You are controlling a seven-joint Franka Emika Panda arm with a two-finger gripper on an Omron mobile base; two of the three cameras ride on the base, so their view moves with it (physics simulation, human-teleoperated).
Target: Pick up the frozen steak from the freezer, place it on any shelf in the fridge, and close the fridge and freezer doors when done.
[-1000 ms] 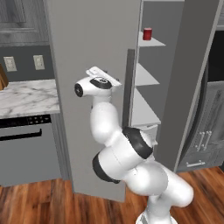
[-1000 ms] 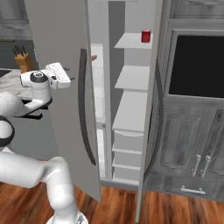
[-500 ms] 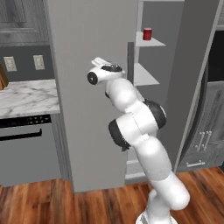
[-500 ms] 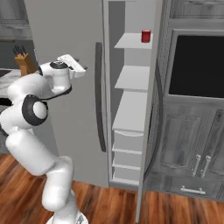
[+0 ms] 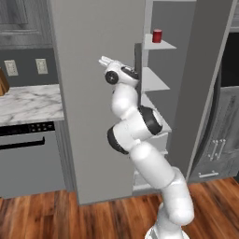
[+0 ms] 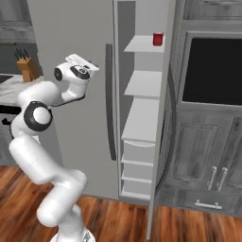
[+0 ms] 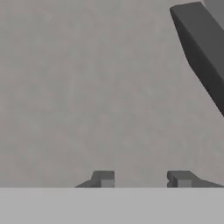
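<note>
Door-closing is the step I am judging to be in hand. I am looking at the gripper (image 7: 142, 178) pressed up close to the flat grey face of the fridge door (image 6: 71, 33). Its two tips are standing apart with nothing between them, so it is carrying nothing. In the right base view the hand (image 6: 78, 61) is sitting high on that wide door, just beside the long dark handle (image 6: 109, 101). The same handle is crossing the upper right corner of the hand view.

The wide door is looking shut, or very nearly so, from both base cameras. I cannot tell where the frozen steak is. I am guessing it is lying behind that door on a shelf, but that is only a guess.

The freezer (image 6: 142, 118) is standing open, its grey shelves bare apart from a red can (image 6: 158, 38) on the top one. The freezer door (image 5: 205, 84) is hanging out towards the base on the right.

For the next move I am planning to pull the hand off the wide door. I am then swinging the arm across to the outer face of the narrow door and pushing it home. I am minding that the elbow does not clip the shelf edges on the way.
</note>
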